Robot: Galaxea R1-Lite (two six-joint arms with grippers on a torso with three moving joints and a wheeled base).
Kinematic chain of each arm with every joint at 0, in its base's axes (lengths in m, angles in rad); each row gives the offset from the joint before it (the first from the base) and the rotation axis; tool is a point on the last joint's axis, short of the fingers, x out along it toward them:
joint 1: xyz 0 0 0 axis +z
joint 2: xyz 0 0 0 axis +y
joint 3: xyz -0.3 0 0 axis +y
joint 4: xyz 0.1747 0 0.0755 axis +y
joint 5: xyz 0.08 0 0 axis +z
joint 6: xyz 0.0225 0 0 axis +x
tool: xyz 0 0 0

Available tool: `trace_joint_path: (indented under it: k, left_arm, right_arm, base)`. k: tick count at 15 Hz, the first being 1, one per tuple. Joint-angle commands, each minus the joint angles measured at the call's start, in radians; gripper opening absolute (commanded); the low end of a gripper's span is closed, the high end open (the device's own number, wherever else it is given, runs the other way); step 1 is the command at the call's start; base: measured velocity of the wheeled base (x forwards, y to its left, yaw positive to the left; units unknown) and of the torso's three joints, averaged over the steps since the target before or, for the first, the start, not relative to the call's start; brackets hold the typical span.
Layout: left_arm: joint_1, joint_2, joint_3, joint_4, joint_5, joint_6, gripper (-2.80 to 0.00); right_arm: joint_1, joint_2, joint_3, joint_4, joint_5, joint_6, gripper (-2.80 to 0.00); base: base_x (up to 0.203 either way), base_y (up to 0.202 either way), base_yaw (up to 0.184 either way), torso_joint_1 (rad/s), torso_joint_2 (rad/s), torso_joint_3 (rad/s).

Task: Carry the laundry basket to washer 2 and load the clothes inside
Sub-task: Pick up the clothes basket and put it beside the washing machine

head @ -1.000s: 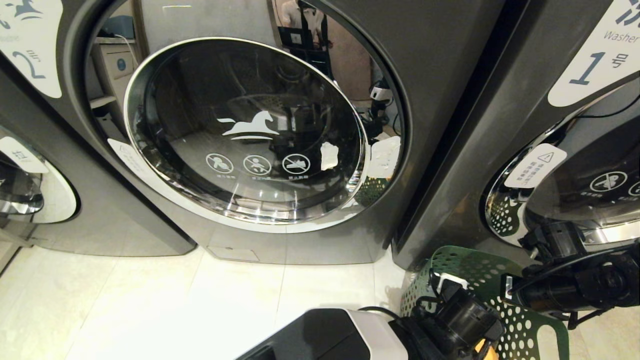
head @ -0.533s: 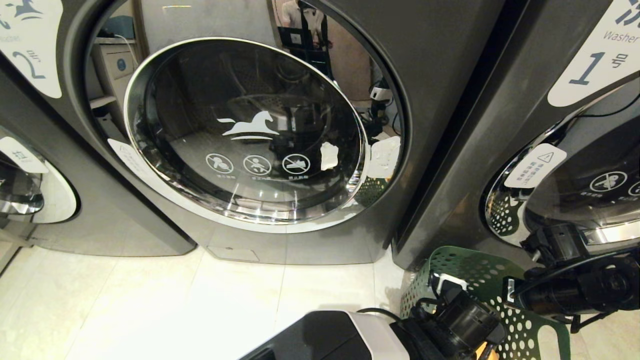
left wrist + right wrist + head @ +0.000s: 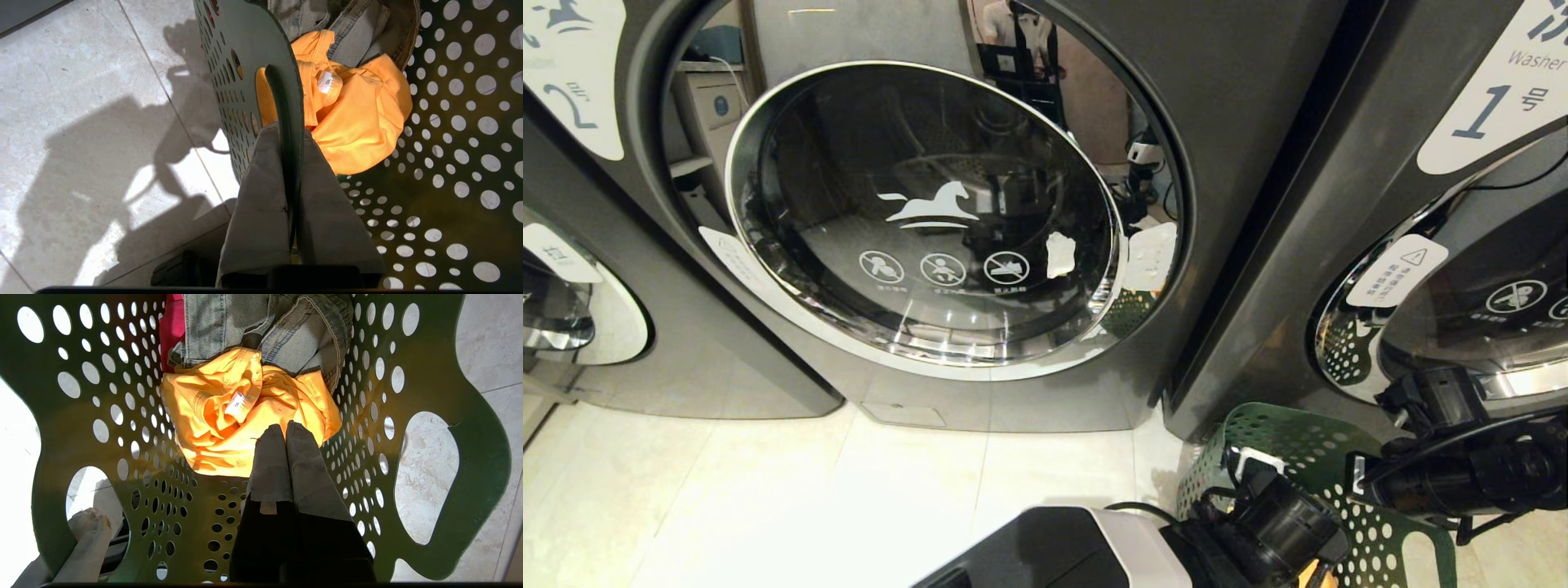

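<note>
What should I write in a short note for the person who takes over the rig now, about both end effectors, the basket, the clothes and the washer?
Left end effector: shut on the laundry basket, its fingers clamping the wall at a cut-out handle.
Right end effector: shut, empty, hanging inside the basket above the yellow garment.
Basket: on the floor, before the gap between washer 2 and washer 1.
Clothes: yellow garment, denim piece and pink-red garment all in the basket.
Done: basket brought to the washers.
Left: washer 2's door looks closed; open it, then load all three garments.
</note>
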Motion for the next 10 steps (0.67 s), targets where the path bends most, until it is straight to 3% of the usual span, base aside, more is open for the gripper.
trace_joint_path:
  k: [1,10]
  left_arm:
    - [0.0,-0.007,-0.001,0.002,0.002,-0.002,-2.8]
    - [-0.008,-0.021,-0.004,0.019,0.002,-0.001,-2.8]
  right_arm:
    - [-0.001,0.0,0.0,-0.002,0.0,0.002,-2.8]
    - [-0.001,0.0,0.005,-0.002,-0.002,0.002,-2.8]
  base:
    - [0.0,0.0,0.0,0.0,0.0,0.0]
    - [0.0,0.0,0.0,0.0,0.0,0.0]
